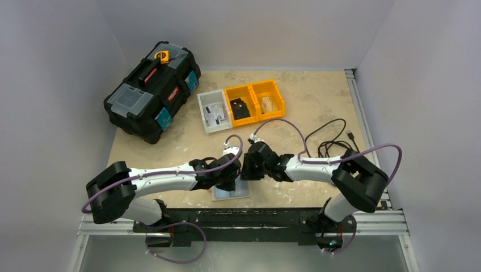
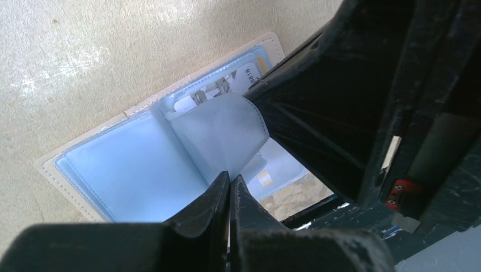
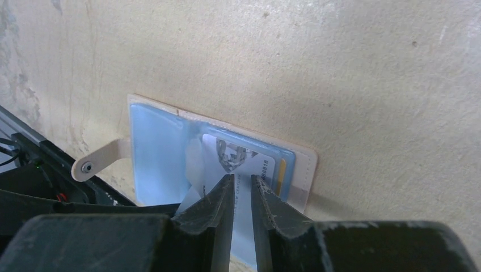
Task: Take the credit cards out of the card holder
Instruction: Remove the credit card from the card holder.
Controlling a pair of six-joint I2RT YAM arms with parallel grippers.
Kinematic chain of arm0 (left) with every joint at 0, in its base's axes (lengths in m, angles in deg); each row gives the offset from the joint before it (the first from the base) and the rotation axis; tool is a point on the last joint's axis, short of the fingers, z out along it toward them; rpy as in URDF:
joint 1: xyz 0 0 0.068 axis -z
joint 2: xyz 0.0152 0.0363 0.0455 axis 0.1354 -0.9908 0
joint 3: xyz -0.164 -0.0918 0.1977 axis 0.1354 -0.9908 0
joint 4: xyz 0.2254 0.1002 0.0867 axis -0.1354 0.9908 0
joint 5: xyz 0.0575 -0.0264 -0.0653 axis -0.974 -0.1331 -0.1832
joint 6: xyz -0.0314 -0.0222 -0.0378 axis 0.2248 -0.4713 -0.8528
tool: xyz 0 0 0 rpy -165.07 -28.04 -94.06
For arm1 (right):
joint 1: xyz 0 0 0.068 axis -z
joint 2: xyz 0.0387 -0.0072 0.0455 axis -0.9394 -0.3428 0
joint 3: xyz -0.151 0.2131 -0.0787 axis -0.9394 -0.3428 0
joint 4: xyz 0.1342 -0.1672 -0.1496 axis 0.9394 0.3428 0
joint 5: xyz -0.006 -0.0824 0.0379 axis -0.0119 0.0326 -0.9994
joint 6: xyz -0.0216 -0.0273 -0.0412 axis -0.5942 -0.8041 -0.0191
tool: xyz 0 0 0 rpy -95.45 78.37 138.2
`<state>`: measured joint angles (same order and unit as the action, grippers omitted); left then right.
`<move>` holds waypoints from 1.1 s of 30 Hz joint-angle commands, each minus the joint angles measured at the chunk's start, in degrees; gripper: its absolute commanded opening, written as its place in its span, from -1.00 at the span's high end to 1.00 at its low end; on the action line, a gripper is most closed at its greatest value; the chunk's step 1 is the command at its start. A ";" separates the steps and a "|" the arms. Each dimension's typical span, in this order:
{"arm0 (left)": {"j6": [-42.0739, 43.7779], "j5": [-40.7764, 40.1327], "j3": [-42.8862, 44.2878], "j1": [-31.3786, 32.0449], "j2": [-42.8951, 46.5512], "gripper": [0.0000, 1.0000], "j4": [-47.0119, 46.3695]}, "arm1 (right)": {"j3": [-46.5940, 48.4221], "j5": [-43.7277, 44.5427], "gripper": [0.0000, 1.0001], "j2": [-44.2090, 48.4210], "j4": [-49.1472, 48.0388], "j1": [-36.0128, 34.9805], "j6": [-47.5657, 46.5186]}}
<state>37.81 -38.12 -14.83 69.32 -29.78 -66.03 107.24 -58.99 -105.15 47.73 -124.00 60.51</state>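
You find the card holder [image 1: 232, 194] lying open on the worktop [image 1: 300, 107], close to the near edge and about in the middle between the two arm bases. Its pale stitched cover is flat on the surface and the bluish transparent pockets face up. A small strap [image 3: 99, 161] with a snap button sticks out from one side.

Your left hand [image 2: 230, 184] is clenched, with its two fingers pressed together and no gap between them. Their tips meet the edge of one transparent leaf [image 2: 221, 130] of the holder. This leaf is lifted and curves up from the spine, so the hand seems to pinch it. The arm comes in from the left.

Your right hand [image 3: 239, 180] comes from the right and points down on the half of the holder where a credit card [image 3: 249, 161] lies. Its fingers stand with only a narrow gap between them, and the tips are at the edge of the card. I cannot tell if they grasp the card or only touch it. The card is pale, with a grey picture and some printed digits, and it sits flat inside its pocket. The two hands are just beside each other over the holder.

At the far left of the worktop stands a black toolbox [image 1: 152, 90]. Right of it is a row of three open bins [image 1: 239, 105], one grey and two yellow, with small items inside. A black cable [image 1: 334, 139] lies at the right side, well apart from the holder.
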 commanded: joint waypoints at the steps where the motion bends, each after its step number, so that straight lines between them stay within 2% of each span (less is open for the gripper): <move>1: -0.49 -0.56 -0.21 -0.28 2.08 0.85 -1.41 | 1.84 -0.59 0.65 -0.45 -3.20 -0.69 0.15; 5: -2.48 -4.71 1.32 -0.33 3.96 0.48 5.45 | 1.56 -3.67 0.64 -0.51 -4.76 -1.11 -0.60; 9: -6.09 -9.94 2.02 -0.35 7.62 0.36 13.25 | 1.44 -5.93 0.65 -0.39 -5.99 -1.88 -0.76; 15: -11.27 -16.40 3.07 -0.51 13.47 0.36 25.63 | 1.93 -7.72 0.64 0.31 -6.55 -3.97 -0.05; 20: -12.77 -16.86 2.52 -1.51 18.95 0.36 28.94 | 5.45 -7.85 0.65 -3.94 -7.29 -7.21 0.43; 27: -12.12 -14.21 2.88 -2.36 21.38 0.38 28.04 | 10.66 -8.39 0.65 -10.72 -8.63 -10.73 1.99; 33: -11.92 -10.48 2.30 -2.63 20.04 0.42 24.76 | 10.38 -8.12 0.66 -14.49 -8.36 -10.82 3.75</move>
<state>26.69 -51.13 -14.02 67.15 -9.28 -38.49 116.55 -66.75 -118.75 40.30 -134.84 62.48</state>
